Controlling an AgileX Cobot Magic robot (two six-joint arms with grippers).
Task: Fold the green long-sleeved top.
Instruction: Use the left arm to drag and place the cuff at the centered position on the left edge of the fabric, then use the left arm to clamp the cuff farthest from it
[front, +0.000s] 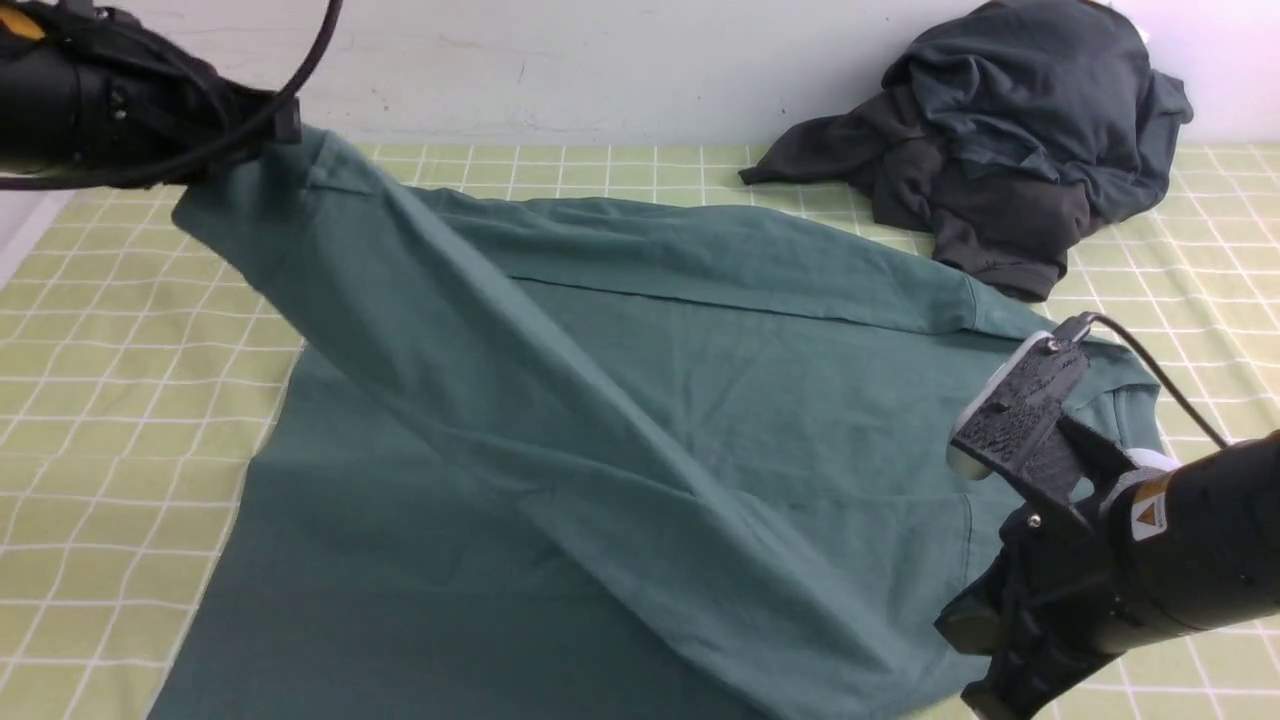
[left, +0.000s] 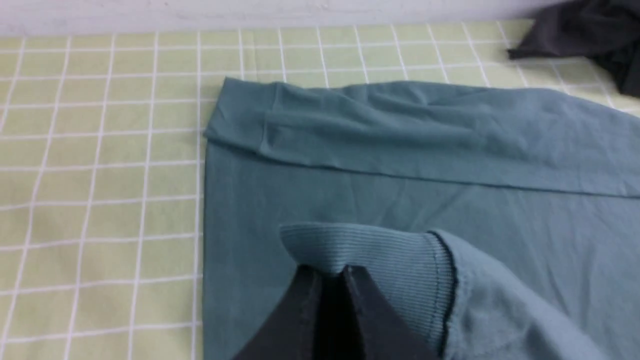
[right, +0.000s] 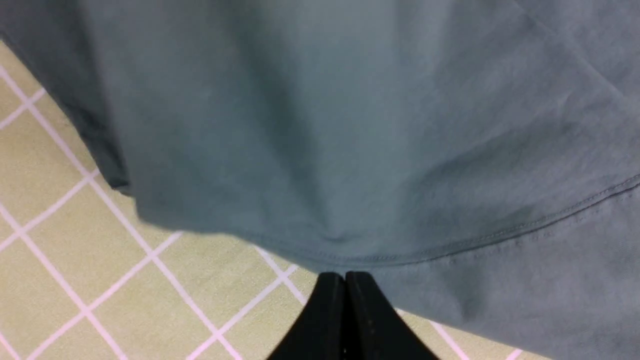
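Note:
The green long-sleeved top (front: 700, 400) lies spread over the checked table. One sleeve lies folded across its far edge (left: 425, 130). The other sleeve (front: 450, 330) is lifted and stretched from far left to near right. My left gripper (left: 331, 270), at the far left (front: 292, 128), is shut on that sleeve's ribbed cuff (left: 385, 260). My right gripper (right: 345, 275) is low at the near right, shut on the top's stitched edge (right: 450, 250), and creases run toward its tips. In the front view its fingertips show dark at the gripper's lower left.
A heap of dark charcoal and slate-grey garments (front: 1010, 150) lies at the far right against the white wall (front: 600, 60). The yellow-green checked tablecloth (front: 100, 350) shows bare to the left of the top and at the near right.

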